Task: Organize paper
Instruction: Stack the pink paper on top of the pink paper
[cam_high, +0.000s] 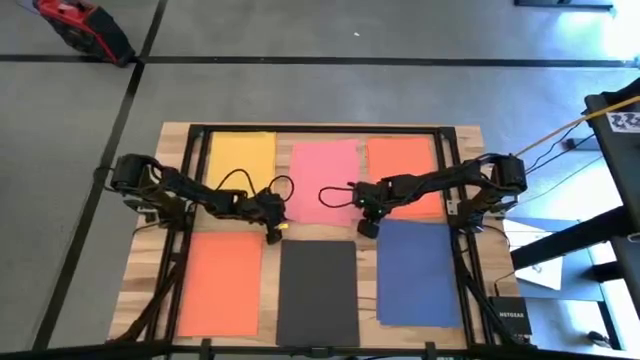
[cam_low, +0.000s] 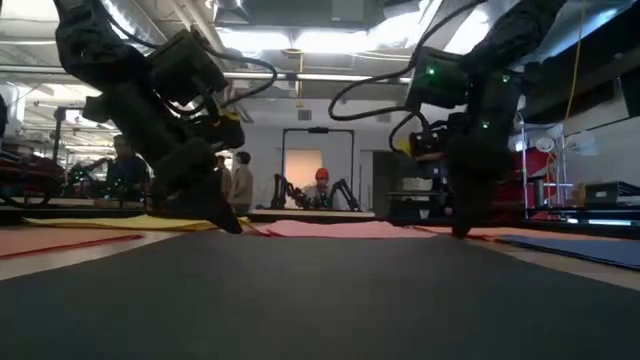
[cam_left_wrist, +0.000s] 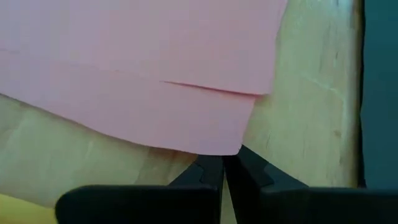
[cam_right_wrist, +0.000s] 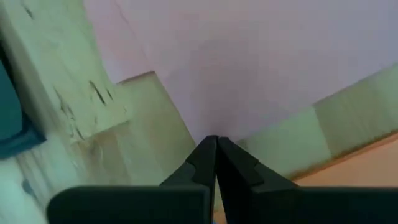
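Note:
Six sheets of paper lie flat in two rows on the wooden table. Yellow (cam_high: 240, 158), pink (cam_high: 324, 180) and orange (cam_high: 402, 170) are at the far side. Orange (cam_high: 221, 282), black (cam_high: 318, 292) and dark blue (cam_high: 418, 270) are at the near side. In the left wrist view a second pink edge (cam_left_wrist: 211, 88) shows on top of the lower pink sheet. My left gripper (cam_high: 273, 233) is shut at the pink paper's near left corner. My right gripper (cam_high: 366, 228) is shut at its near right corner. My left gripper (cam_left_wrist: 222, 160) touches the lower pink sheet's near left corner (cam_left_wrist: 235, 147) with its two shut fingers, only at their tips. It comes slanting down from the table's left. The sheet's edge beside the corner curves slightly off the wood. My right gripper (cam_right_wrist: 216, 144) touches the pink paper's near right corner (cam_right_wrist: 210, 129) with its shut fingertips, coming slanting down from the table's right. The rest of the sheet lies on the table beyond the fingers.
A black frame (cam_high: 320, 129) runs along the table's far edge and down both sides. Cables (cam_high: 335, 192) loop over the pink paper from both wrists. Bare wood (cam_left_wrist: 311, 106) separates the pink sheet from its neighbours. People stand in the room beyond the table (cam_low: 320, 190).

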